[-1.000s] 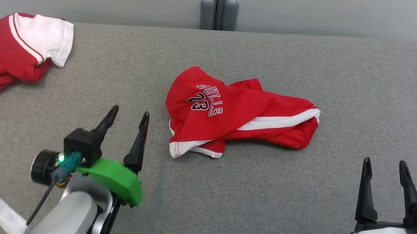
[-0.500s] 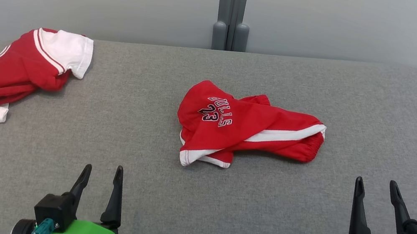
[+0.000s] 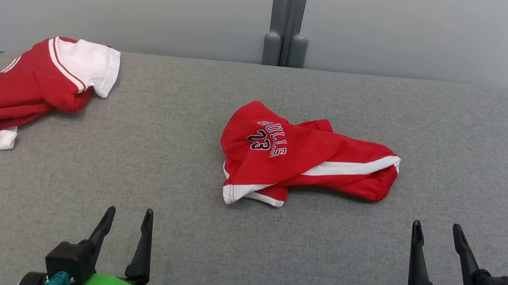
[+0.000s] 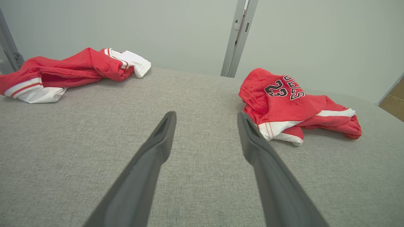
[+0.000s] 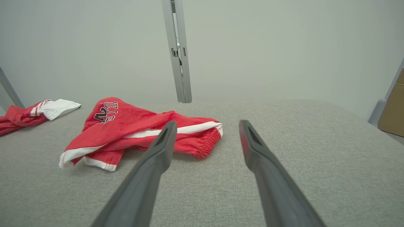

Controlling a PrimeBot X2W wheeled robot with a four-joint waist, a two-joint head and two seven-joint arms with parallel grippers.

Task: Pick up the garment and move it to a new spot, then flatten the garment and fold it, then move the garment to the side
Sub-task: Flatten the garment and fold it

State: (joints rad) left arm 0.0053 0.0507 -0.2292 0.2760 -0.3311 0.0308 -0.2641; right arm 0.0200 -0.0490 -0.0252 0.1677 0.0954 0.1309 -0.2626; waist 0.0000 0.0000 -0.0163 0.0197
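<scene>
A crumpled red garment (image 3: 303, 158) with white stripes and "BULLS 23" lettering lies in the middle of the grey fabric surface (image 3: 314, 276). It also appears in the left wrist view as the red garment (image 4: 284, 104) on the right, and in the right wrist view as the red garment (image 5: 132, 126) on the left. My left gripper (image 3: 130, 211) stands open near the front edge, left of and short of the cloth. My right gripper (image 3: 437, 225) is open too, just below the garment's right end. Neither touches it. Both pairs of fingers hold nothing, as the left gripper (image 4: 205, 115) and the right gripper (image 5: 207, 123) show.
A second red and white garment (image 3: 19, 93) lies bunched at the far left edge of the surface. A pale wall with a grey post (image 3: 288, 14) runs behind the surface. A cardboard box (image 5: 393, 110) stands off the right side.
The head camera has shifted, so the whole scene sits lower and further right. My left gripper has drawn back toward the near edge. The right gripper has edged slightly left. The garments lie unchanged.
</scene>
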